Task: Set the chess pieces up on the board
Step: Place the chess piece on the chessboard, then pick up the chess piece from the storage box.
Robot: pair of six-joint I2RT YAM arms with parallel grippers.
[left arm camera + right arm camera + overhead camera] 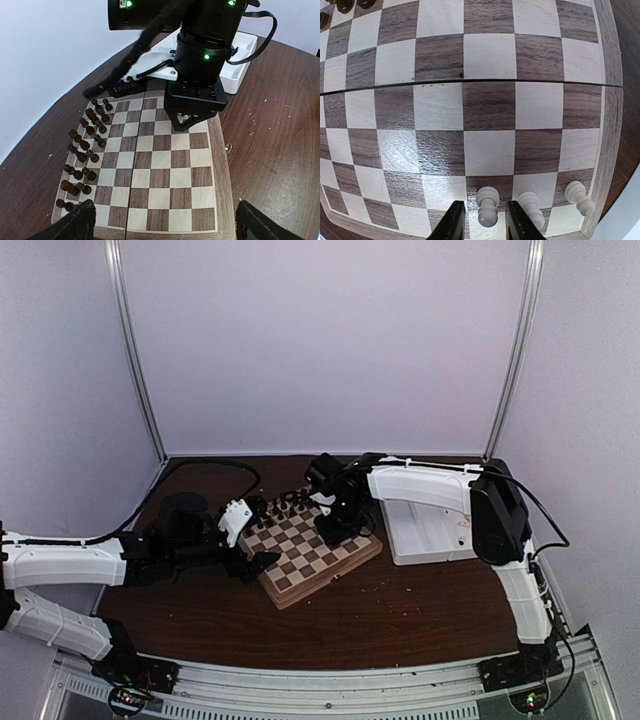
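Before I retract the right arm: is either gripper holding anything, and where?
Nothing looks held. The right gripper straddles a small cream-white pawn standing on the checkered wooden board, a slim gap each side. The left gripper hangs open, empty.

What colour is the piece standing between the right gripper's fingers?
The piece is cream-white, clearest in the right wrist view.

soft even light, mild glare, fisheye-curved wrist views
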